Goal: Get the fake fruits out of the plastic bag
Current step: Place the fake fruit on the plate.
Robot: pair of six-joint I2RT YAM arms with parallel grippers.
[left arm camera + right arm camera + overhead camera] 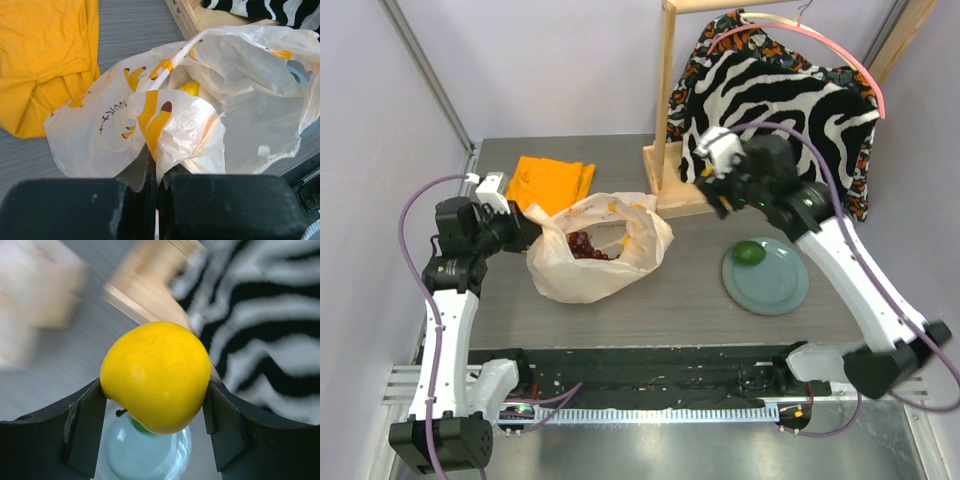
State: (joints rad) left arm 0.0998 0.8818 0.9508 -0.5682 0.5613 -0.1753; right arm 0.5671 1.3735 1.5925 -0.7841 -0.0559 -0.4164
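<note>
The plastic bag lies crumpled on the table at the left, its mouth open upward. Dark red grapes show inside it. My left gripper is shut on the bag's left edge; the left wrist view shows the film pinched between the jaws and a yellow fruit inside. My right gripper is shut on a yellow apple, held in the air over a plate. In the top view it hangs between the bag and the plate. A green avocado lies on the plate.
A pale blue-grey plate sits right of the bag and shows below the apple. A folded orange cloth lies behind the bag. A wooden rack with a zebra-patterned garment stands at the back right.
</note>
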